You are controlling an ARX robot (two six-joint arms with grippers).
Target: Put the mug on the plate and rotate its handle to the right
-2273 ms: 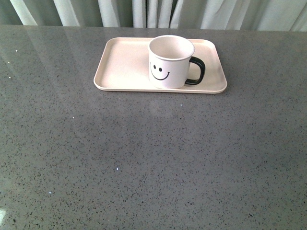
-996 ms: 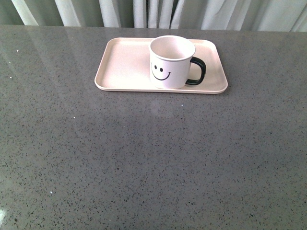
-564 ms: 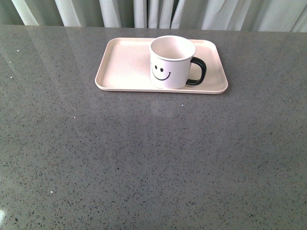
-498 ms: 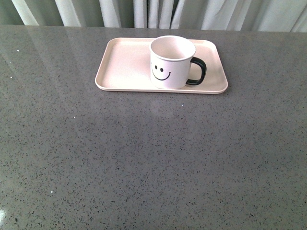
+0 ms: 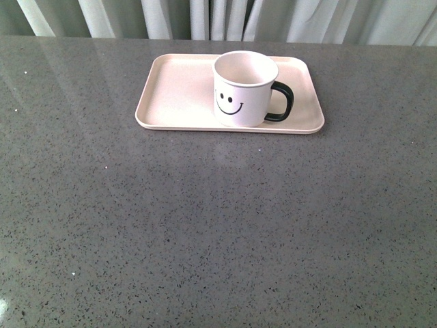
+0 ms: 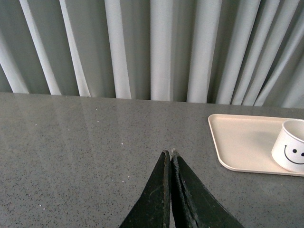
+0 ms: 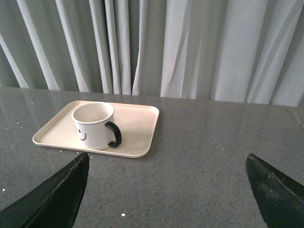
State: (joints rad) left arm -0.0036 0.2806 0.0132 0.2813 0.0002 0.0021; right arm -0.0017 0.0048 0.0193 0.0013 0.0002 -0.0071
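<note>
The white mug [image 5: 243, 90] with a black smiley face stands upright on the pale pink plate [image 5: 177, 96], right of its middle. Its black handle [image 5: 281, 102] points to the right in the front view. Neither gripper shows in the front view. In the left wrist view my left gripper [image 6: 170, 153] is shut and empty above bare table, with the plate [image 6: 237, 142] and the mug [image 6: 290, 152] off to one side. In the right wrist view my right gripper [image 7: 166, 164] is open and empty, well back from the mug [image 7: 93, 126], its handle [image 7: 114, 134] and the plate [image 7: 137, 128].
The grey speckled table [image 5: 218, 225] spreads wide in front of the plate. Pale curtains [image 5: 218, 17] hang behind the table's far edge, close behind the plate.
The view has shifted by a few pixels since the earliest frame. The mug and the plate stand as they did.
</note>
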